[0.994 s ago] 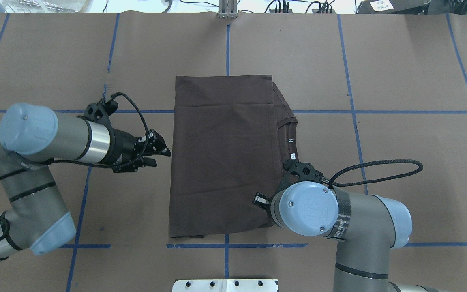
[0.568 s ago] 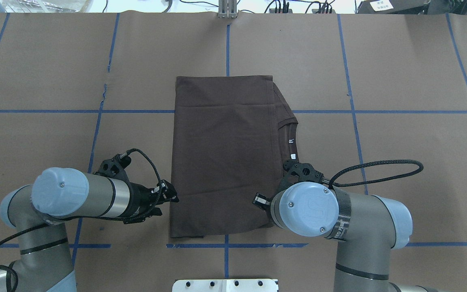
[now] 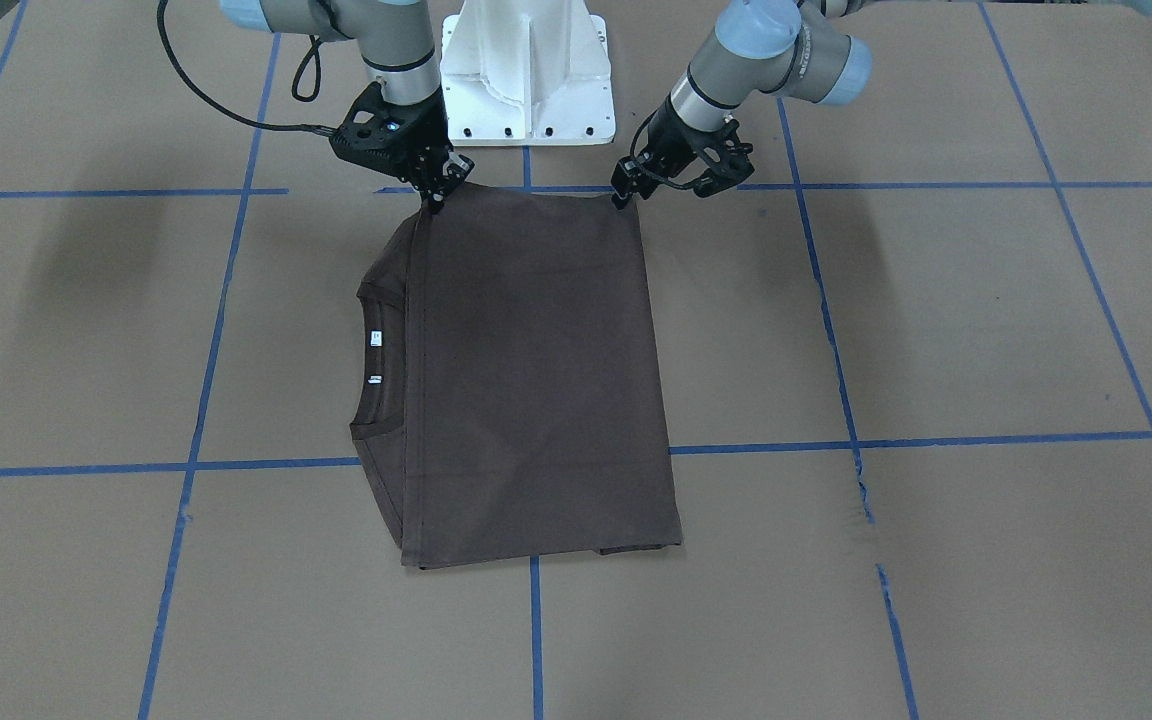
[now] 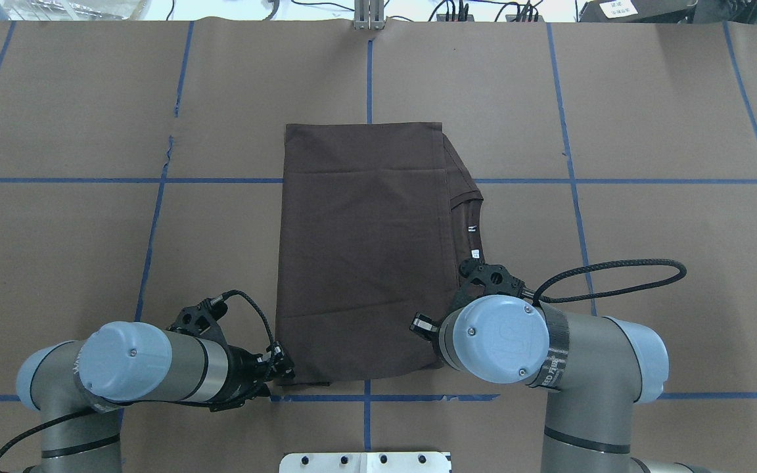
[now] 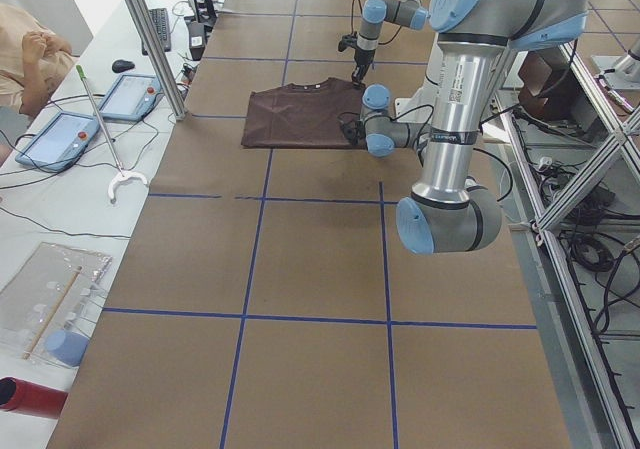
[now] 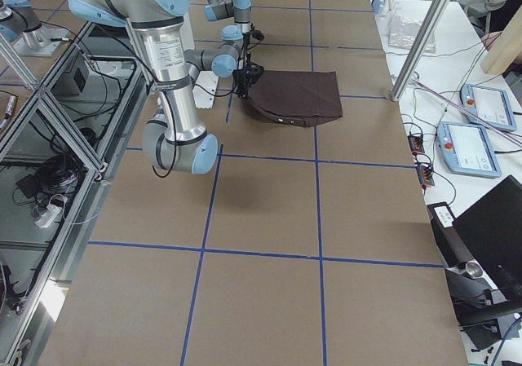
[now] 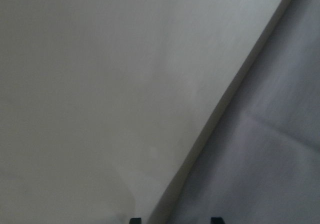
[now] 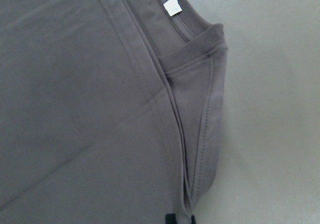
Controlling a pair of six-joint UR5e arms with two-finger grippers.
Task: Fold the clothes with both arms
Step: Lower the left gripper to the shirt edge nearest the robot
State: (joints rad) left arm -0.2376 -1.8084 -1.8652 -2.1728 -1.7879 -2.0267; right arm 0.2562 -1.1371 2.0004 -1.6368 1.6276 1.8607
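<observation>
The dark brown T-shirt (image 4: 362,249) lies folded into a flat rectangle mid-table, its collar and white labels (image 4: 472,240) on the right side. My left gripper (image 4: 284,374) is low at the shirt's near left corner. In the left wrist view its fingertips (image 7: 135,220) stand apart, either side of the shirt's edge (image 7: 260,159), so it is open. My right gripper (image 3: 433,197) is at the near right corner, hidden under its wrist (image 4: 493,335) in the overhead view. In the right wrist view its tips (image 8: 180,219) are pinched together on the folded edge (image 8: 197,149).
The table is covered in brown paper (image 4: 648,131) with blue tape lines. The white pedestal base (image 3: 526,70) stands just behind the shirt's near edge. Tablets (image 5: 125,94), a metal post (image 5: 150,39) and an operator (image 5: 30,49) are along the far side.
My left arm swung back toward the robot along the shirt's left side, from mid-edge to its near left corner. The right arm and the shirt have not moved.
</observation>
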